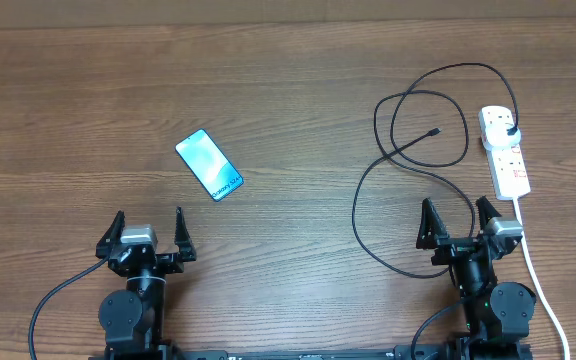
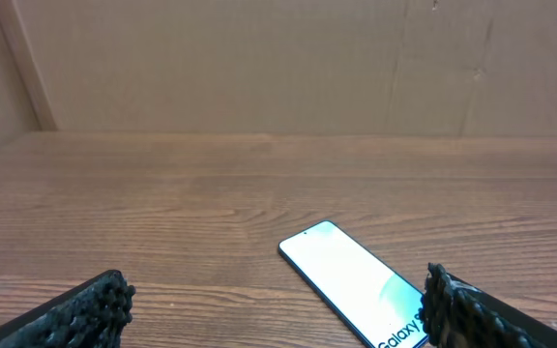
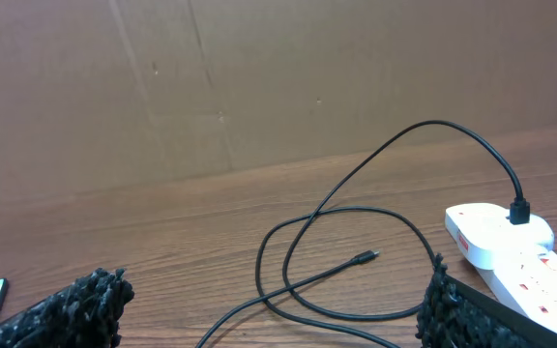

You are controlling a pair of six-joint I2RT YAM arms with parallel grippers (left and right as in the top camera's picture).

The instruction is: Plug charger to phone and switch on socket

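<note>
The phone (image 1: 209, 165) lies flat on the wooden table left of centre, light blue screen up; it shows in the left wrist view (image 2: 356, 282) ahead and to the right of the open left gripper (image 2: 277, 309). The black charger cable (image 1: 408, 160) lies in loose loops at the right. Its connector tip (image 1: 436, 131) rests free on the table, also in the right wrist view (image 3: 366, 256). Its plug head (image 1: 510, 131) sits in the white socket strip (image 1: 505, 150). The left gripper (image 1: 148, 232) and right gripper (image 1: 458, 222) are open and empty near the front edge.
The strip's thick white cord (image 1: 540, 280) runs down past the right arm to the front edge. A brown cardboard wall (image 3: 259, 77) stands behind the table.
</note>
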